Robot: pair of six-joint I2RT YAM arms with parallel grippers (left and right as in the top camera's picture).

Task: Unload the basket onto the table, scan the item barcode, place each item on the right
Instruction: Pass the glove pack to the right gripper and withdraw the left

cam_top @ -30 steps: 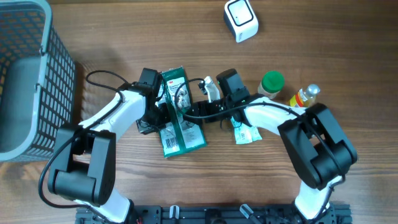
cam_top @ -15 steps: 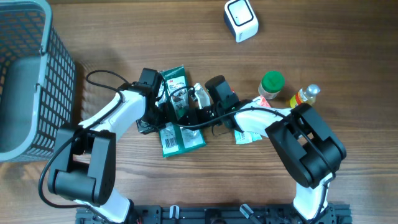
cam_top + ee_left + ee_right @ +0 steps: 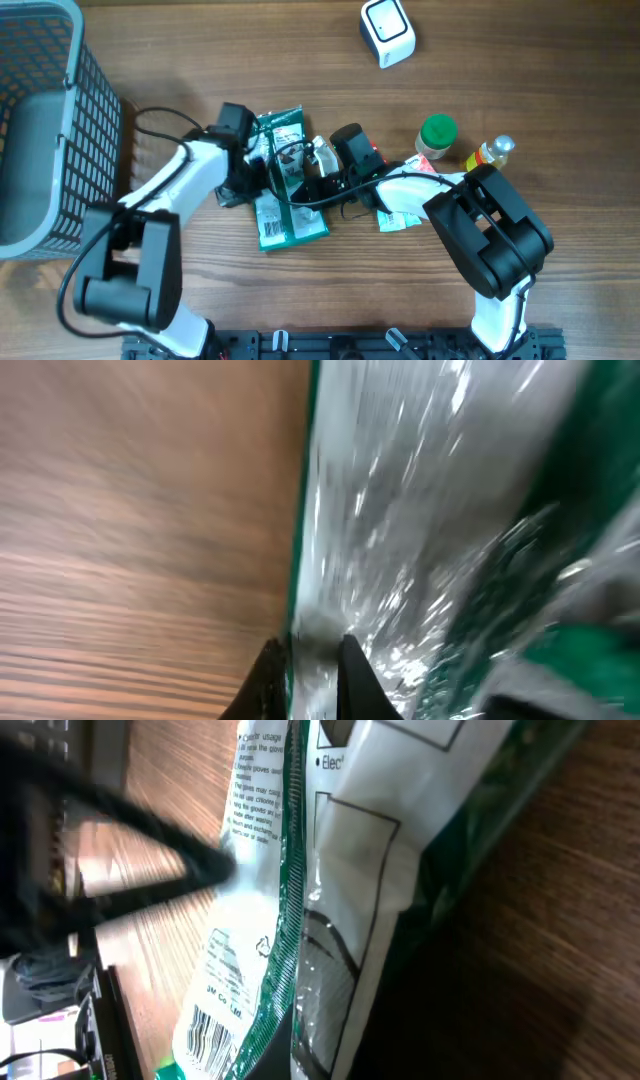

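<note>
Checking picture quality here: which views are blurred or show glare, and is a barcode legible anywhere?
Overhead: sharp except for the motion-blurred left arm, and evenly lit, with soft shadows and no glare on the packet. Left wrist: heavily smeared, with bright glare streaks across the packet's film and the table grain blurred. Right wrist: mostly sharp; the barcode shows at lower left but is small, and the left gripper's dark finger in front is out of focus.

The left arm (image 3: 185, 178) and right arm (image 3: 425, 185) share one build: curved white links between bulky black joint housings. A thin black cable (image 3: 160, 118) loops off the left arm, and another runs along the right. The left arm's fingers (image 3: 352, 670) are black and tapered.
</note>
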